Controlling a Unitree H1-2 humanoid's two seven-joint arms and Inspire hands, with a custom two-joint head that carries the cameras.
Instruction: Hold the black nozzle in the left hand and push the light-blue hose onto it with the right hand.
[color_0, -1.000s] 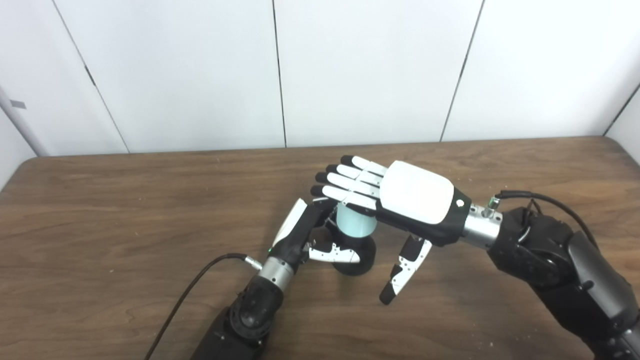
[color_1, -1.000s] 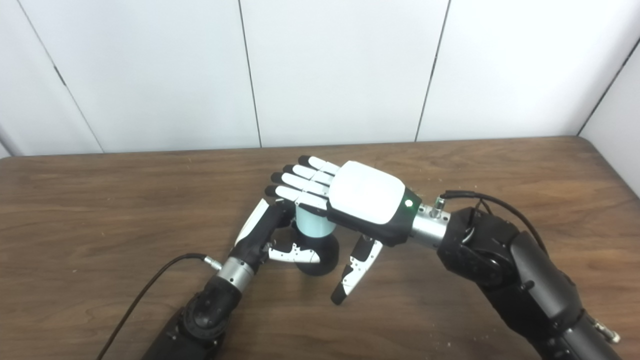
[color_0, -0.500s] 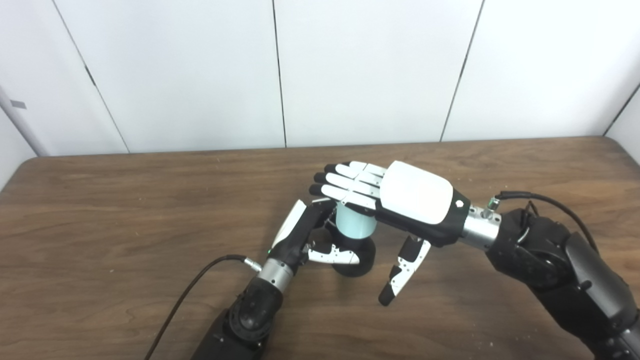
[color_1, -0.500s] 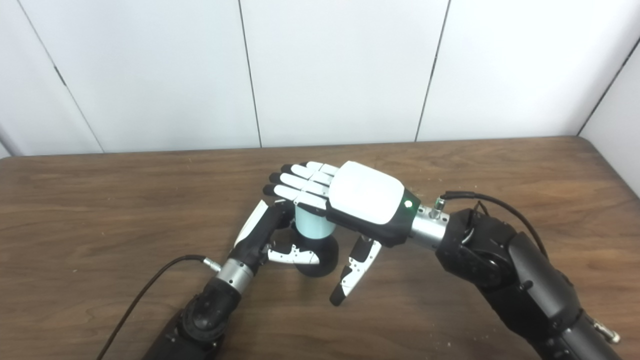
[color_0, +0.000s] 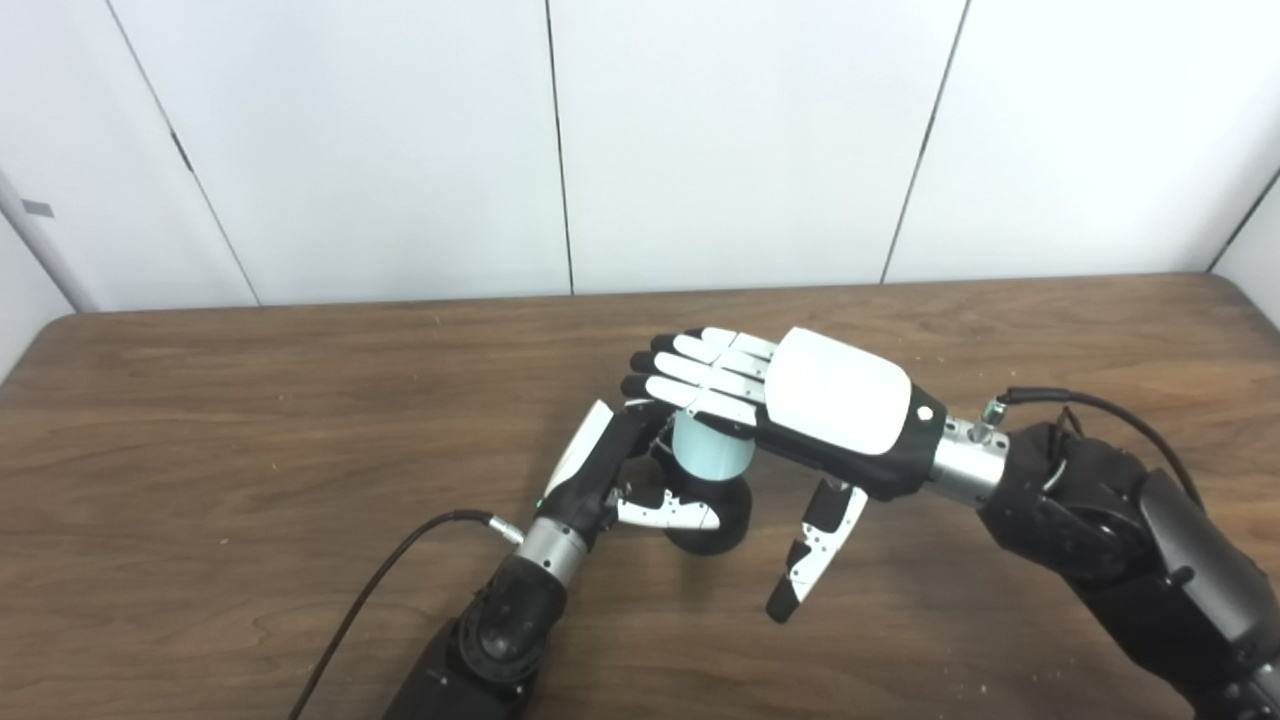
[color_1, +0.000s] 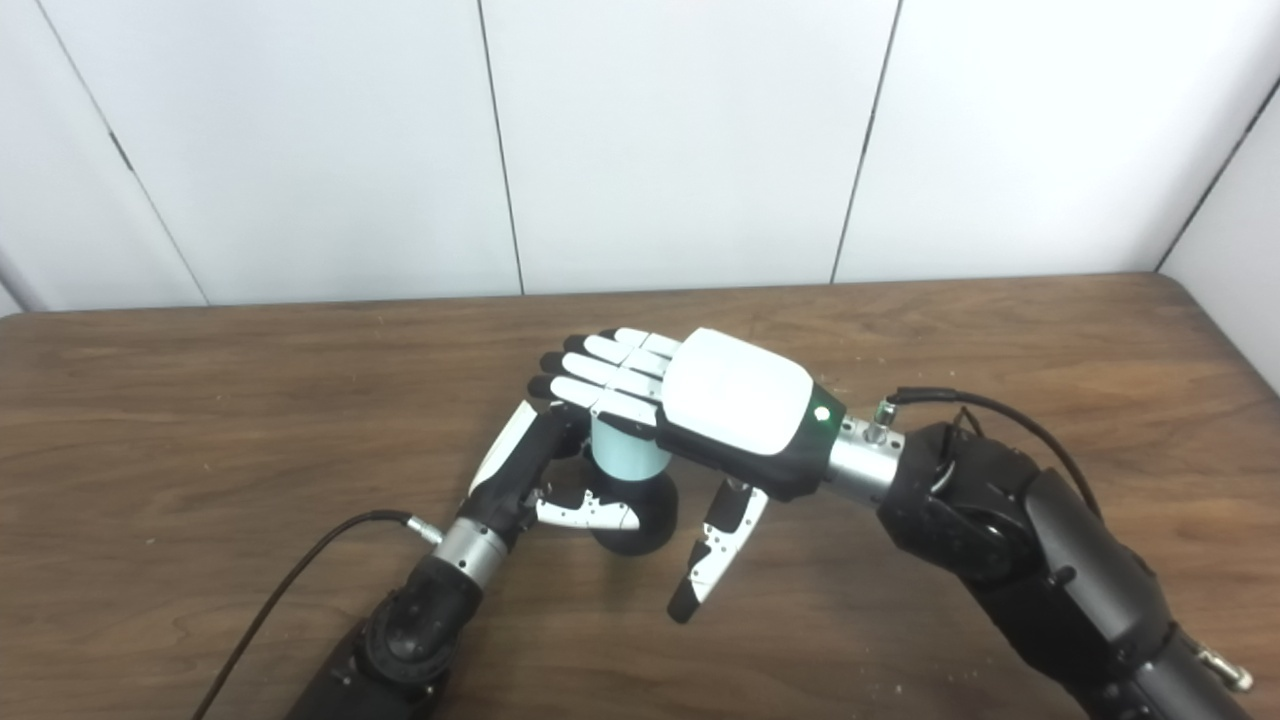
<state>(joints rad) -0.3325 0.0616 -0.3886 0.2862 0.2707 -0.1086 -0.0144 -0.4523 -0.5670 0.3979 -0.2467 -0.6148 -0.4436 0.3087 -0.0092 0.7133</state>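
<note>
The left hand (color_0: 610, 470) is reaching in from the lower left and is wrapping its fingers and thumb around the black nozzle (color_0: 712, 520), gripping it; the thumb (color_0: 668, 513) is lying across the near face of the nozzle's rounded body, and the other fingers are curling behind it where they are mostly hidden. The nozzle is standing upright on the wooden table (color_0: 200, 420), near the middle of the tabletop. The light-blue hose (color_0: 710, 452), a short pale cylinder, is sitting upright on top of the nozzle, its lower end meeting the black body; how far it is seated cannot be told from these views.

The right hand (color_1: 735, 400) is coming in from the right with its white back facing up, held flat and palm down over the top of the hose. Its fingers (color_1: 600, 375) are stretching straight out to the left, side by side, past the hose and above the tips of the left hand, and its thumb (color_1: 715, 550) is hanging down free on the near right of the nozzle, touching nothing. The hand is spread, grasping nothing, with its underside apparently resting on the hose top, though the contact itself is hidden.

A black cable (color_0: 390, 570) is trailing from the left wrist across the table toward the bottom edge, and another cable (color_1: 960, 405) is looping from the right wrist
</note>
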